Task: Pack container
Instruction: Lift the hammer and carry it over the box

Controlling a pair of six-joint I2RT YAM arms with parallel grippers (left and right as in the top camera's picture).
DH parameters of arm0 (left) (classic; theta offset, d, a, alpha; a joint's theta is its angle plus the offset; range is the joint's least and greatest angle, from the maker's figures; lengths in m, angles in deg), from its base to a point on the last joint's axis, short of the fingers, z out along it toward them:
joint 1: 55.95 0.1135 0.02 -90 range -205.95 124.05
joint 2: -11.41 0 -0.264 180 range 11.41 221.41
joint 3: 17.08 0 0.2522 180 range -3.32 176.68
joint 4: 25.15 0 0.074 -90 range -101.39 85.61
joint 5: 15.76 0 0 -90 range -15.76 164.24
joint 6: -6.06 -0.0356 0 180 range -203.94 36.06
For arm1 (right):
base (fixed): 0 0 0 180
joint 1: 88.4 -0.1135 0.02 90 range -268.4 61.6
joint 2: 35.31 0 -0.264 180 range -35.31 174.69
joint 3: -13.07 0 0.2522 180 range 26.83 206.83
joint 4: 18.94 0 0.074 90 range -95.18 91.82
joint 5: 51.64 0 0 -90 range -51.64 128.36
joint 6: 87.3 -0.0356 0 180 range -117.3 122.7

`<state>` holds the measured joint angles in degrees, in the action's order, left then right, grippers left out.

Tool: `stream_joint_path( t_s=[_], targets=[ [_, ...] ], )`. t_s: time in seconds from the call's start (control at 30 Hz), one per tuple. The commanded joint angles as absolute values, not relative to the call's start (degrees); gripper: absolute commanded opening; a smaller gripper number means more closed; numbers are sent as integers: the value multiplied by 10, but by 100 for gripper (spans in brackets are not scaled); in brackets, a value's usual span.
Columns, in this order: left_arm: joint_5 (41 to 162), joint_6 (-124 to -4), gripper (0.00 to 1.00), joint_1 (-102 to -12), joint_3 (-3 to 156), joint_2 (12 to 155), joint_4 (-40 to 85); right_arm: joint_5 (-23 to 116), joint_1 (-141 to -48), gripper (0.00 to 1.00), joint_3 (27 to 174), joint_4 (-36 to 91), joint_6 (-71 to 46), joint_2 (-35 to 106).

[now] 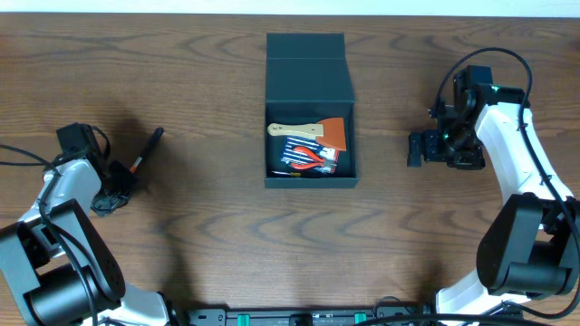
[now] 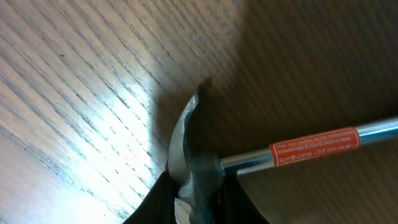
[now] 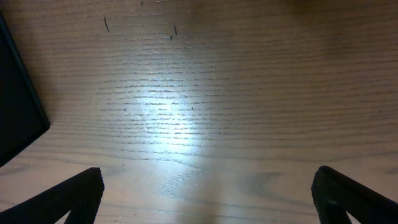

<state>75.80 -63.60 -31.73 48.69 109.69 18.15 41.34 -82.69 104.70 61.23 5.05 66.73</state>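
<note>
The container (image 1: 311,181), a dark box with its flap lid (image 1: 308,68) laid open toward the back, stands mid-table. Inside lie a wooden-handled scraper (image 1: 299,129) and red-handled pliers (image 1: 313,159). At the far left my left gripper (image 1: 116,186) is shut on the steel head of a hammer (image 1: 145,150). The left wrist view shows that hammer head (image 2: 196,155) squeezed between the dark fingers (image 2: 155,202), its metal shaft with an orange label (image 2: 314,147) running off to the right. My right gripper (image 1: 415,148) stands open and empty, right of the container.
In the right wrist view only bare wood lies between the wide-apart fingertips (image 3: 62,199), and a corner of the container (image 3: 18,112) shows at the left edge. Cables loop around both arm bases.
</note>
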Motion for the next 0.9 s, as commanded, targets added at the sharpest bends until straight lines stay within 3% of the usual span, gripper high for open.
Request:
stream_joint_path(
  t_s=[0.0, 0.37, 0.47, 0.63, 0.87],
  targets=[
    [766, -643, 6, -318, 486, 1082, 209, 411, -831, 99, 1047, 612, 60, 667],
    [771, -657, 6, -354, 511, 918, 266, 407, -831, 99, 1047, 614, 60, 667],
    [841, -712, 6, -380, 514, 874, 253, 407, -831, 99, 1047, 614, 60, 667],
    [897, -816, 6, -453, 552, 819, 246, 407, -831, 99, 1047, 613, 60, 667],
    [896, -844, 6, -589, 689, 839, 309, 407, -831, 99, 1047, 612, 54, 667]
  ],
)
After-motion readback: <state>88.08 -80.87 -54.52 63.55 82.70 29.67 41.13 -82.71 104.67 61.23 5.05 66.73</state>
